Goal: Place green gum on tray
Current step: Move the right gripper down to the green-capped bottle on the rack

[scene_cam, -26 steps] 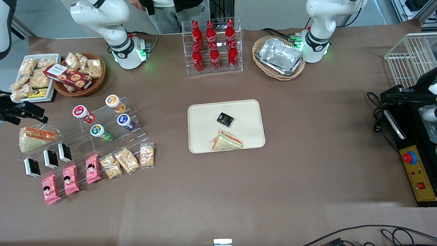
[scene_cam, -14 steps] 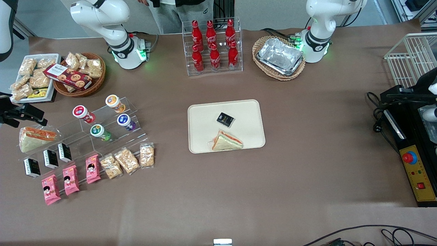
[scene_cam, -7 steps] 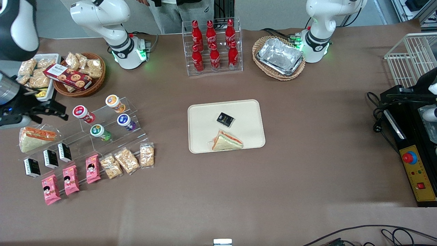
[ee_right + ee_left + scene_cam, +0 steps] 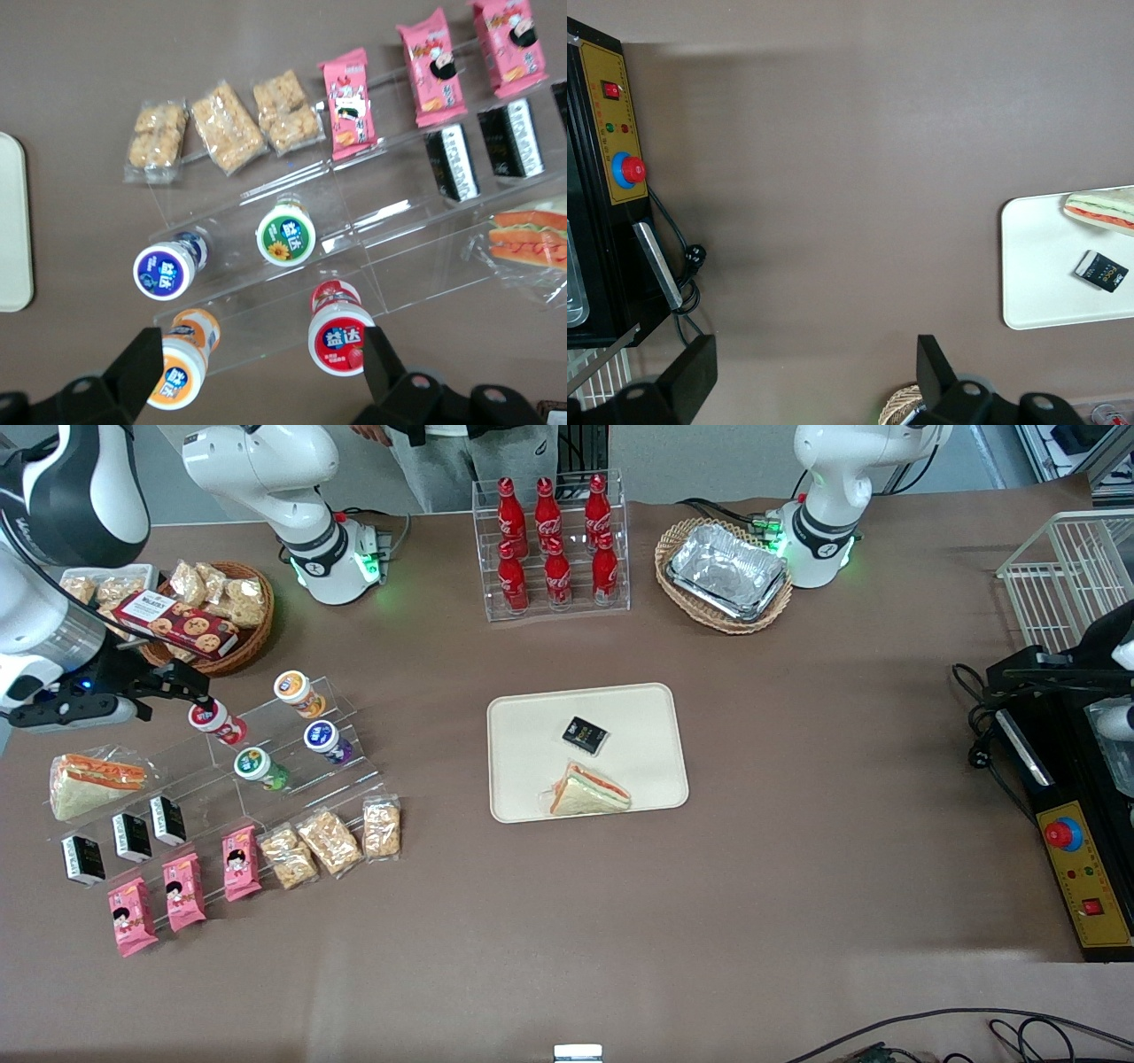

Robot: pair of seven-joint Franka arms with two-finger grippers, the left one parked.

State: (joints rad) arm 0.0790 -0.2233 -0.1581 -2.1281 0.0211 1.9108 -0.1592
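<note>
At the left edge of the front frame the gripper (image 4: pixel 190 689) hung with its fingers spread wide and empty, high above the red-bodied canister (image 4: pixel 213 721) on the clear stepped stand (image 4: pixel 341 707). That stand also held the orange canister (image 4: pixel 298 693), the purple canister (image 4: pixel 326 741) and the green gum (image 4: pixel 259 768), the last lying on a step nearer the front camera, untouched. Mid-frame, the tray (image 4: pixel 523 726) carried a small black packet (image 4: pixel 585 734) and a wrapped sandwich (image 4: pixel 588 791). In the upper part, a wicker basket (image 4: pixel 719 622) held silver foil trays (image 4: pixel 728 569)
</note>
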